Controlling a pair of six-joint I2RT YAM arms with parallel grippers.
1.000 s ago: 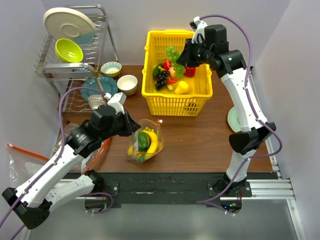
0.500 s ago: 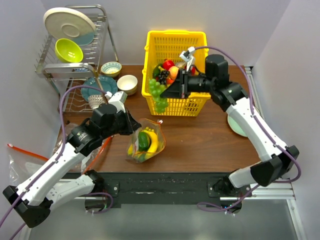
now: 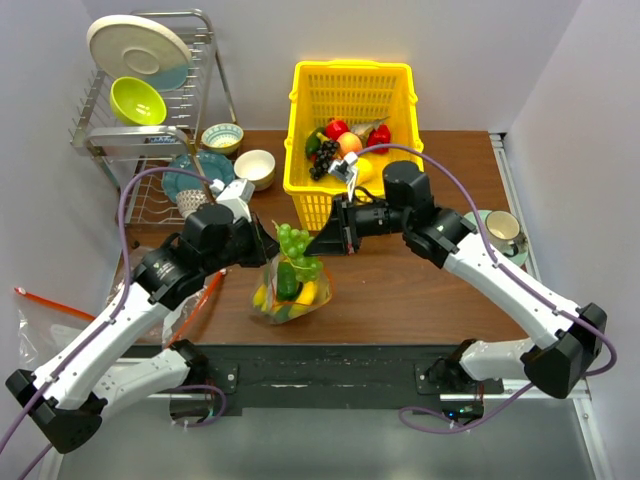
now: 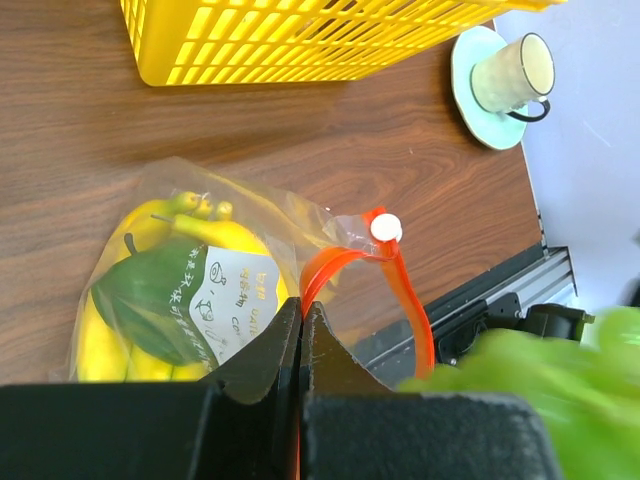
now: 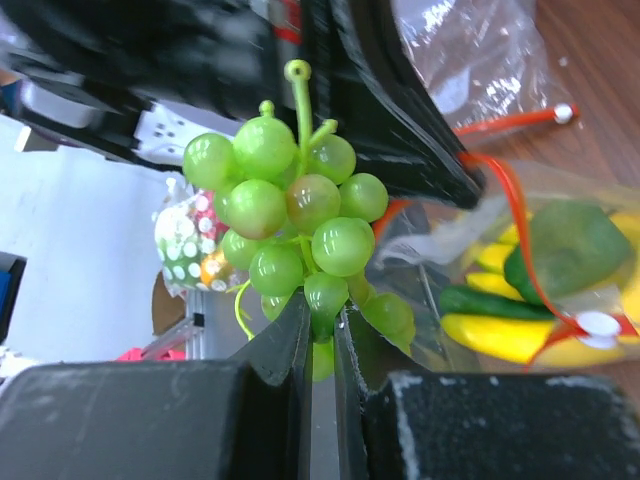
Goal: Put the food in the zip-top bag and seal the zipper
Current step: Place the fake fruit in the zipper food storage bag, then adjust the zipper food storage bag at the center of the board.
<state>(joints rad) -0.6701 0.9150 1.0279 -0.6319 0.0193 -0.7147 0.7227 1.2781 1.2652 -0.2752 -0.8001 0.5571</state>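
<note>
Right fingers (image 5: 306, 335) pinched narrow on green grapes (image 5: 290, 210), bunch hanging just above the zip-top bag (image 3: 290, 300) on the surface (image 3: 400, 290) near the yellow basket (image 3: 352, 66). Left fingers (image 4: 297, 335) clamped on the bag's mouth edge by the zipper (image 4: 408, 292); banana (image 4: 95, 340) and green vegetable (image 4: 150, 295) already inside. Step is likely grapes in: centre bunch over the opening, lower past the strip before letting go, left holding the mouth up, or it may snag the lip

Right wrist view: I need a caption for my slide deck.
Right gripper holds green grapes at the open zip-top bag containing yellow and green toy food.
</note>
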